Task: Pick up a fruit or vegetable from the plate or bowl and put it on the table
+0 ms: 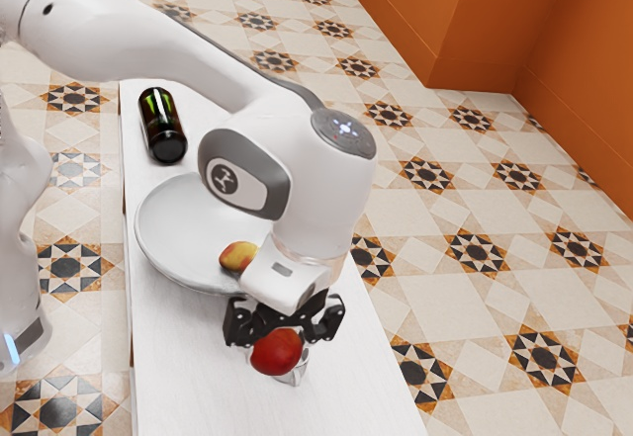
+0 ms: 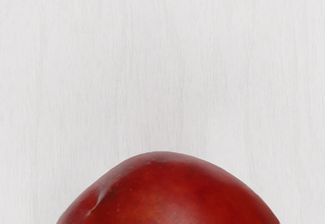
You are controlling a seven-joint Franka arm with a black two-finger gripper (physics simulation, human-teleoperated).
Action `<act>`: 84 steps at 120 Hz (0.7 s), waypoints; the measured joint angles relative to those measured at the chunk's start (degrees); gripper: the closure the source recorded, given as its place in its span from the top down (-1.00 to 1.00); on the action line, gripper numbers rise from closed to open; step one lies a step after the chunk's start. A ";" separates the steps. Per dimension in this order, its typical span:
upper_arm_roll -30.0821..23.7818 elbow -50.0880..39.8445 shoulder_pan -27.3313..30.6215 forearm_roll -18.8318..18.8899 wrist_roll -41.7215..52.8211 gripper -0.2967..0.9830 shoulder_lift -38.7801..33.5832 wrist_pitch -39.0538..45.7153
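Note:
Low over the white table (image 1: 188,387), my gripper (image 1: 281,342) is shut on a red apple-like fruit (image 1: 276,352), with its black finger linkages on either side. A yellow-red fruit (image 1: 236,256) lies on the large pale plate (image 1: 166,241), partly hidden by my hand. In the wrist view the red fruit (image 2: 165,191) is large at the lower edge, with the white tabletop (image 2: 162,71) behind it.
A dark bottle or can (image 1: 162,125) is at the table's far end, beyond the plate. Partly behind the red fruit is a small greyish shape (image 1: 298,374) that I cannot identify. The tiled floor (image 1: 495,307) borders the table.

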 joint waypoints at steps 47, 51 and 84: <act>-0.53 -0.56 -1.03 0.14 -5.07 0.25 3.19 2.69; -0.50 -0.65 -1.10 0.10 -5.45 0.31 3.21 2.73; 0.08 -0.73 9.56 3.81 -7.24 0.50 -0.10 2.78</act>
